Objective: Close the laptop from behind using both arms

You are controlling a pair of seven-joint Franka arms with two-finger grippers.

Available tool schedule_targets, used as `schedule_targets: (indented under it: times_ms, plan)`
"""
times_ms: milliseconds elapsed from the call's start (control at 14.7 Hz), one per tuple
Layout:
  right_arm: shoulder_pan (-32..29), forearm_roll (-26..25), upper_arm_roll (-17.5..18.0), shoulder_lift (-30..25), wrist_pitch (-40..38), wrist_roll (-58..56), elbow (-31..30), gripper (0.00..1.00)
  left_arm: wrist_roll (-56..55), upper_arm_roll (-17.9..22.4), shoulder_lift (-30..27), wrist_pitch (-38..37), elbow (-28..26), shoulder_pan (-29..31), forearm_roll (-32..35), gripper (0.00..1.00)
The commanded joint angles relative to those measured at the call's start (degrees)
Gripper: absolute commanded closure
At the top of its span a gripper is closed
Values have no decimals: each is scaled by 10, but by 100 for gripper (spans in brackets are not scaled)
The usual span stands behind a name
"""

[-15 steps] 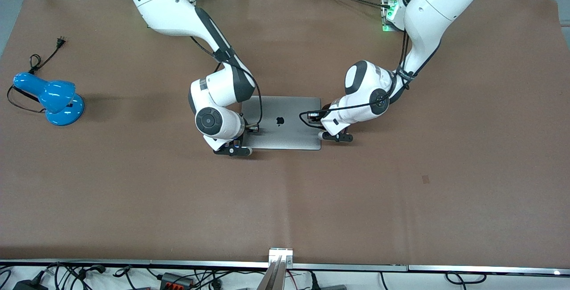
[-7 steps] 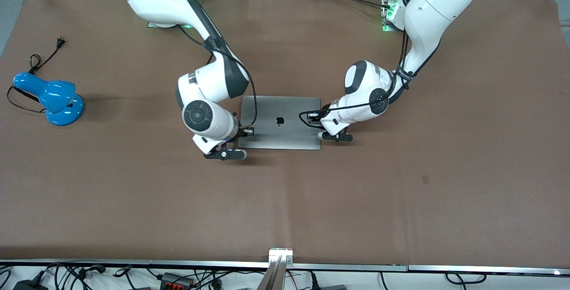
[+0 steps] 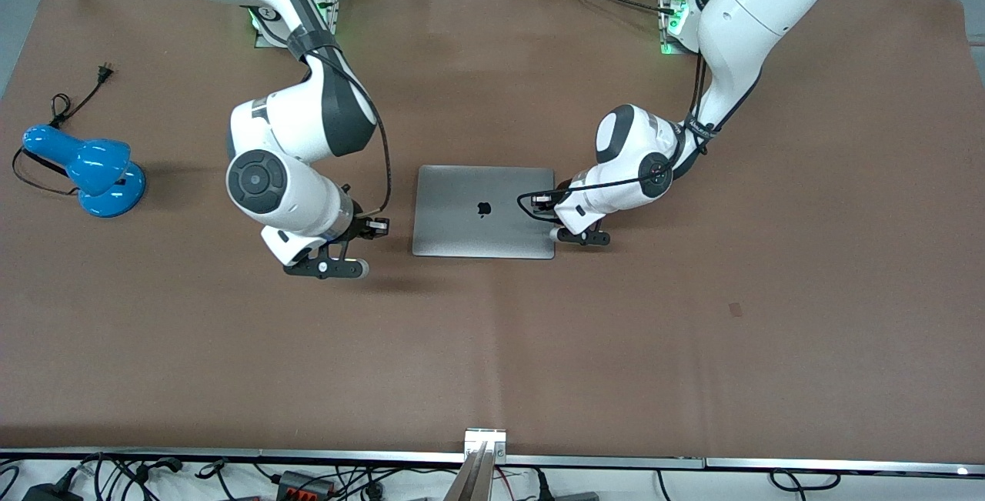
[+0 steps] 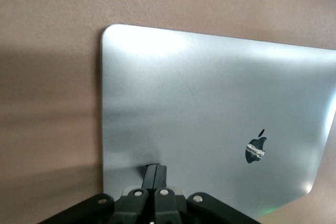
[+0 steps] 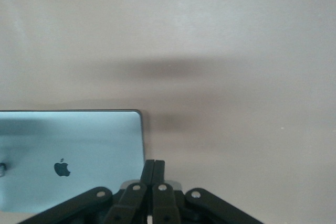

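The silver-grey laptop [image 3: 483,212] lies closed and flat on the brown table, its dark apple logo facing up. My left gripper [image 3: 573,236] is shut and empty. It sits low at the lid's corner toward the left arm's end, and in the left wrist view the left gripper [image 4: 156,167] hangs over the lid [image 4: 210,108] near its edge. My right gripper [image 3: 327,268] is shut on nothing and is over bare table, clear of the laptop toward the right arm's end. In the right wrist view the right gripper [image 5: 153,162] points at the table beside the laptop [image 5: 73,156].
A blue desk lamp [image 3: 86,170] with a black cord and plug [image 3: 104,70] stands at the right arm's end of the table. A metal rail [image 3: 485,451] runs along the table's edge nearest the front camera.
The right arm has swung off the laptop toward the right arm's end, uncovering that side of the lid. The left arm and the laptop have stayed put.
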Motion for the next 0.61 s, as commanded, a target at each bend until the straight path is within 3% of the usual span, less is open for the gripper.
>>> schedule_targets:
  times_ms: [0,204,545]
  plan:
    - [2,-9,-2,-14,-17,-8,-10,100,-4,28,-12,-11,-9,-5,19,100]
    - [2,-10,-18,-23,-41,-9,-10,100,-5,32,-35,-35,-10,-5,21,100]
    - [0,-10,-32,-35,-59,-15,-9,100,-6,48,-104,-146,-10,-5,21,100]
